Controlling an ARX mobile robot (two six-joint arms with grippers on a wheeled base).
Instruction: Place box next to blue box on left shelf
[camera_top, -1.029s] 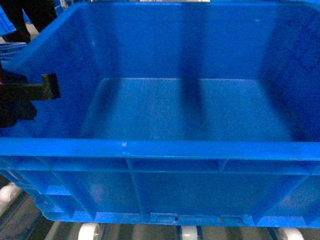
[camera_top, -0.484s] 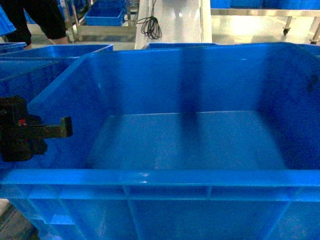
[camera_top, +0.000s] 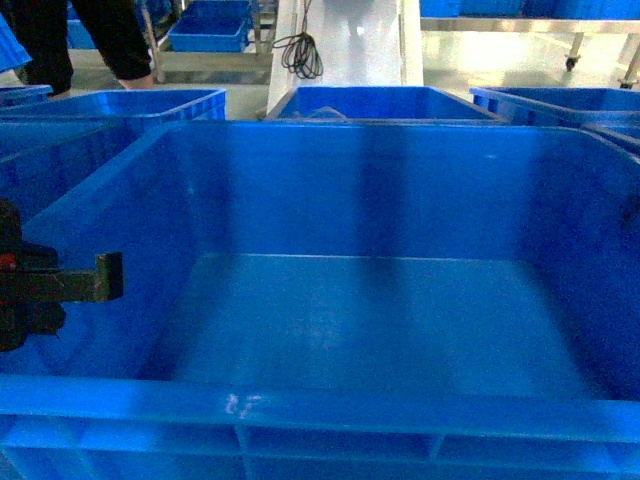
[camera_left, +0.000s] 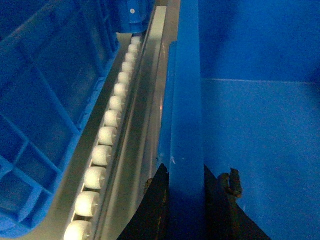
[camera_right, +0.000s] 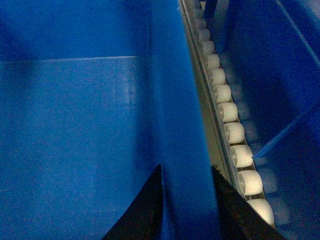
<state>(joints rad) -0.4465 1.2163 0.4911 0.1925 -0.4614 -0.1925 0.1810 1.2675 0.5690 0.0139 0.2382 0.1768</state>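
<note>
Placement is looking nearly done, in my judgement: the large open-top bright blue plastic box (camera_top: 360, 330) is sitting over the left shelf with rows of small white plastic rollers (camera_left: 107, 135), between a ribbed blue plastic crate (camera_left: 45, 105) on its left and another blue plastic crate (camera_right: 270, 75) on its right, though I cannot tell if its bottom is resting fully on the rollers. What is remaining is setting it down and letting go. The left gripper (camera_left: 187, 205) is pinching the box's left rim between its black jaws, and the right gripper (camera_right: 187, 200) is pinching the right rim in the same way.
</note>
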